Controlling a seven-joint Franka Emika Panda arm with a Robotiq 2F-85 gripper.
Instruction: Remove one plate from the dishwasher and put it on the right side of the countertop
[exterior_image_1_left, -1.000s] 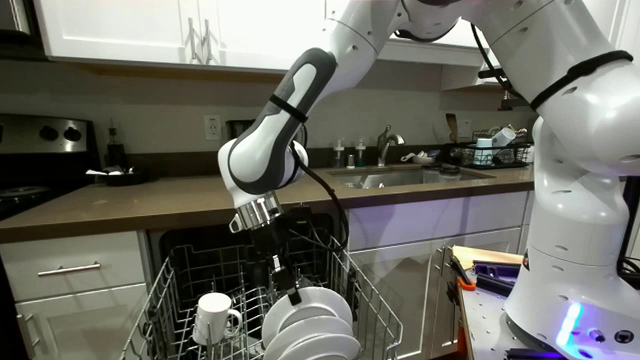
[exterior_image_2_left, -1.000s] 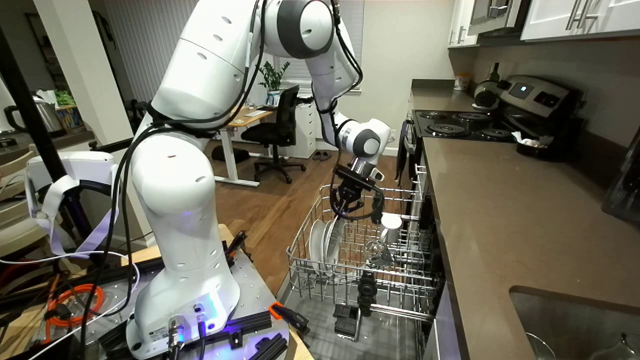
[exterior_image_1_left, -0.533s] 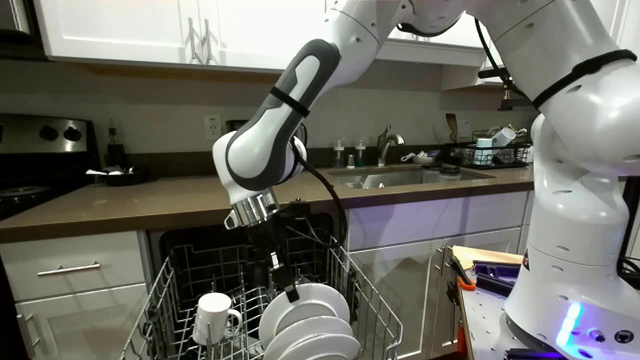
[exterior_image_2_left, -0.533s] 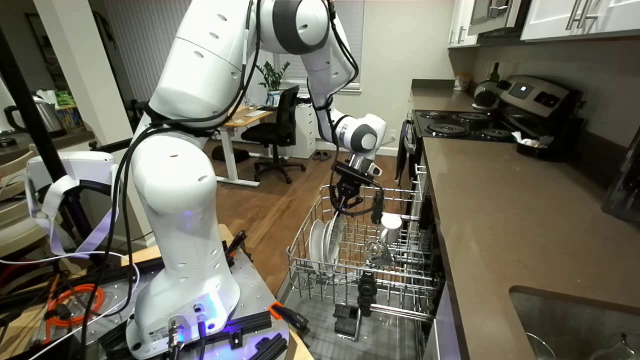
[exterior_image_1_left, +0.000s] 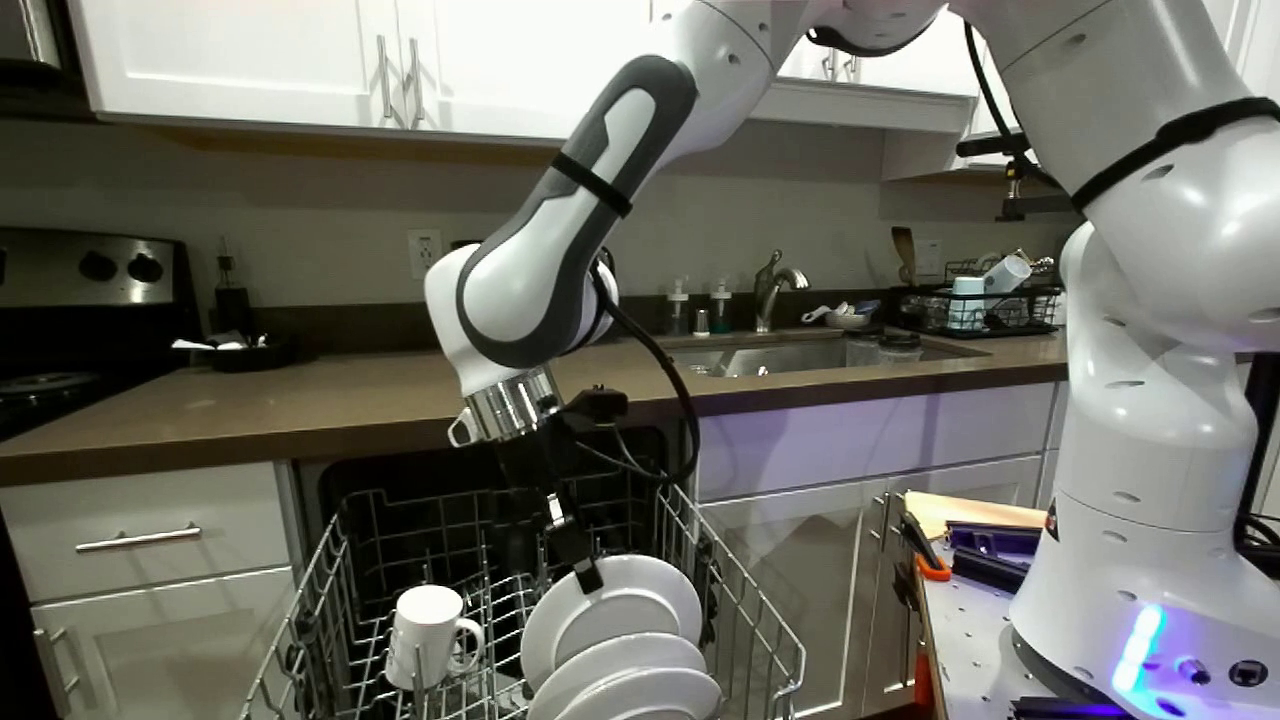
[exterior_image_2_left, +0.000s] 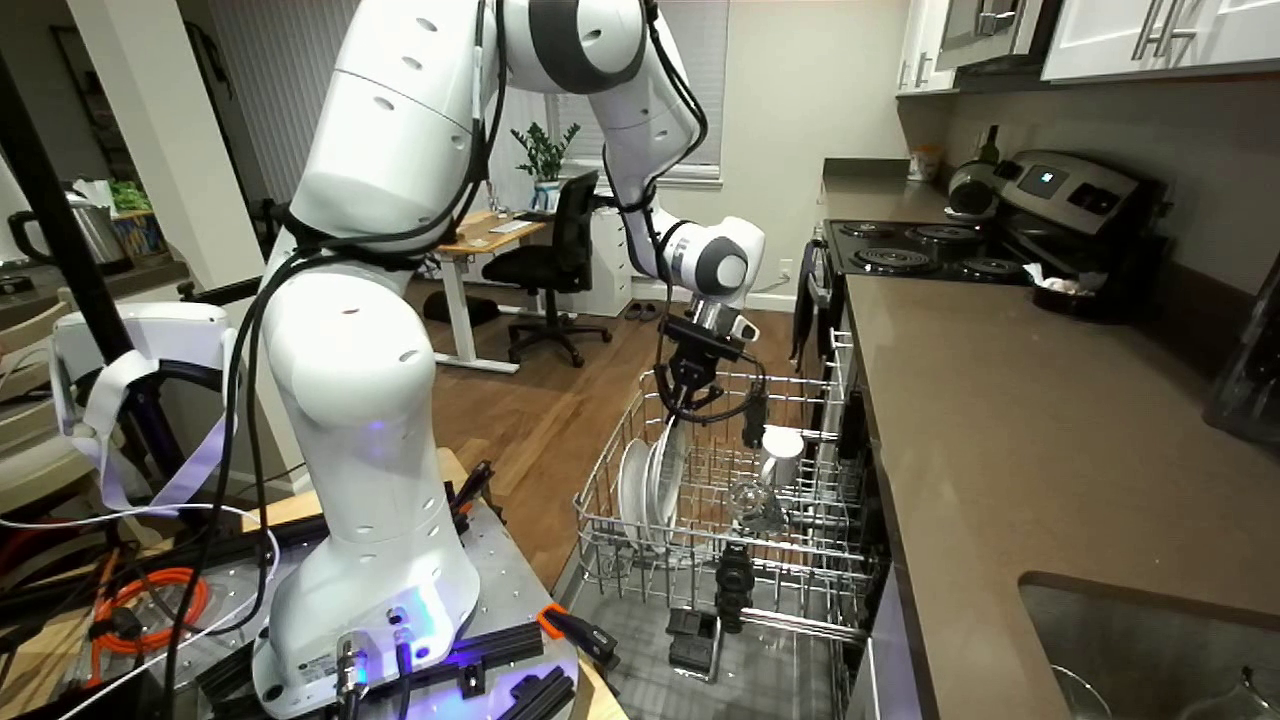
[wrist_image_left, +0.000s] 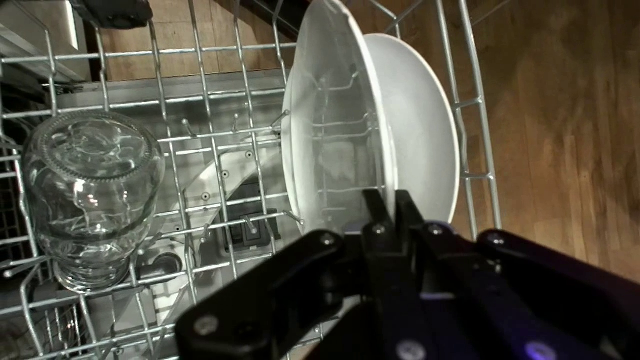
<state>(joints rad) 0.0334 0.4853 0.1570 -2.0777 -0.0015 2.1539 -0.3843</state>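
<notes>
My gripper (exterior_image_1_left: 588, 576) is shut on the upper edge of a white plate (exterior_image_1_left: 625, 610), one finger on each side of its rim in the wrist view (wrist_image_left: 392, 207). The held plate (wrist_image_left: 345, 130) stands on edge, higher than the other white plates (exterior_image_1_left: 625, 655) beside it. Its lower edge is hidden behind them in an exterior view. The dishwasher's wire rack (exterior_image_2_left: 590, 510) is pulled out below the brown-grey countertop (exterior_image_1_left: 330, 400), which also shows in an exterior view (exterior_image_2_left: 1020, 430).
A white mug (exterior_image_1_left: 425, 635) stands in the rack, and an upturned glass jar (wrist_image_left: 95, 195) sits beside the plates. The sink (exterior_image_1_left: 800, 355) and a black dish rack (exterior_image_1_left: 1000, 310) are on the counter's right. The stove (exterior_image_2_left: 920, 250) is at its far end.
My gripper and the held plate have risen a little, so more of that plate shows above the others. The other plates and the mug have not moved.
</notes>
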